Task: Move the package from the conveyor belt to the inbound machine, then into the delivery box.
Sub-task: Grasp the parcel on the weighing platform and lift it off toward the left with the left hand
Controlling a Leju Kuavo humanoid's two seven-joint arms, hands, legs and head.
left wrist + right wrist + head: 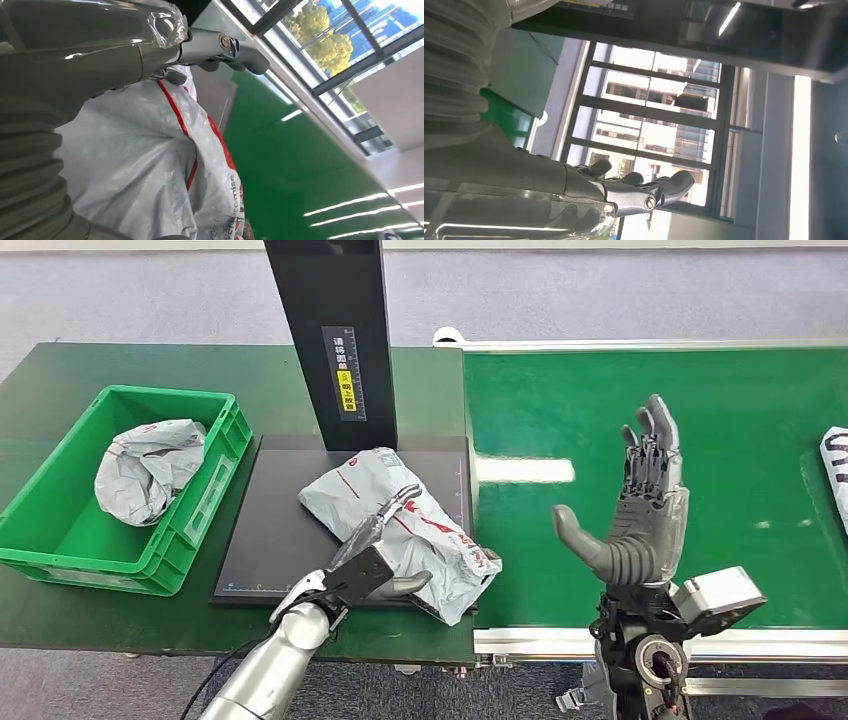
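Head view: the package [400,530] lies on the inbound machine's black platform [270,530], its long axis diagonal — one end near the black post [335,340], the other overhanging the edge toward the conveyor belt [700,400]. The left robot hand [375,565] grips its near side. The right robot hand [640,510] is raised over the belt, fingers spread, empty. The green delivery box [60,540] sits well left on the tabletop [60,370].

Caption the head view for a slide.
Left hand grips package on the inbound machine; right hand open above the conveyor belt.
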